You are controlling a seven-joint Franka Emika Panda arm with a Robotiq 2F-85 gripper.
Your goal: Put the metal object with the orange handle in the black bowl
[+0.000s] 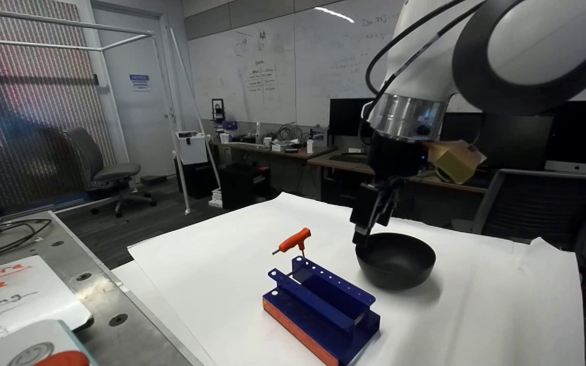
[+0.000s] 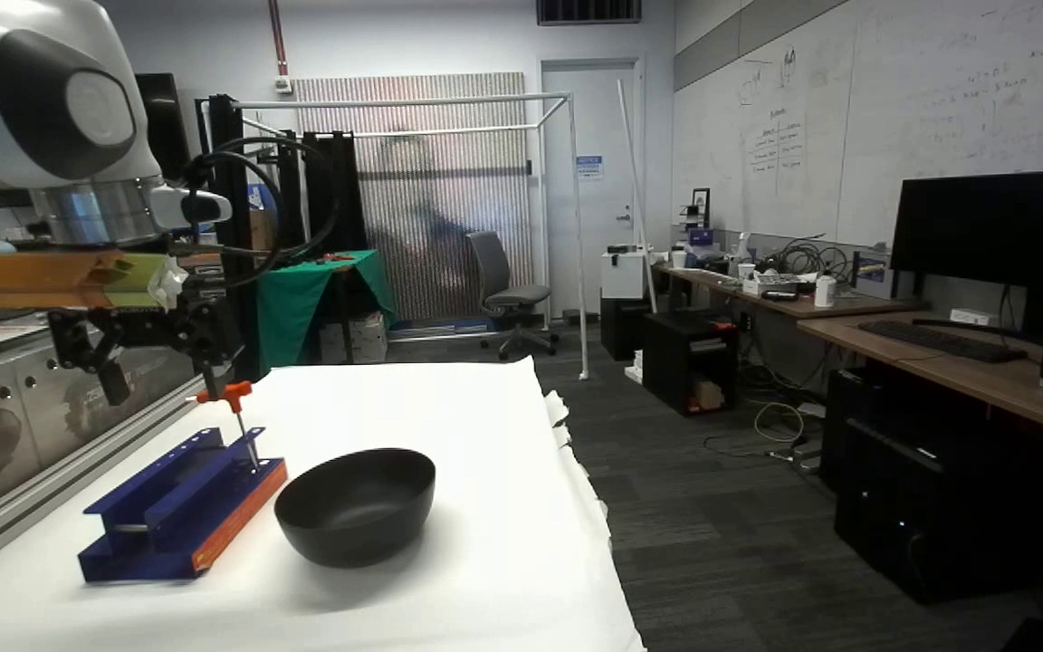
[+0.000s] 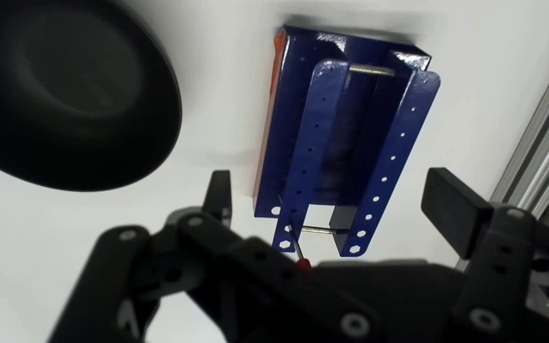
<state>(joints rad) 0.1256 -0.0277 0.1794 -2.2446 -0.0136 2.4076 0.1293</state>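
One metal tool with an orange handle [image 1: 294, 240] pokes up from the end of the blue rack [image 1: 322, 311] in an exterior view, handle uppermost, the black bowl [image 1: 396, 262] near it on the white-covered table [image 1: 211, 284]. In an exterior view the gripper [image 2: 164, 388] hangs above the rack, one fingertip [image 2: 212, 380] overlapping the handle; from here I can't tell whether they touch. In the wrist view its fingers [image 3: 453, 209] stand wide apart, and the tool's shaft runs through a hole near the rack's end.
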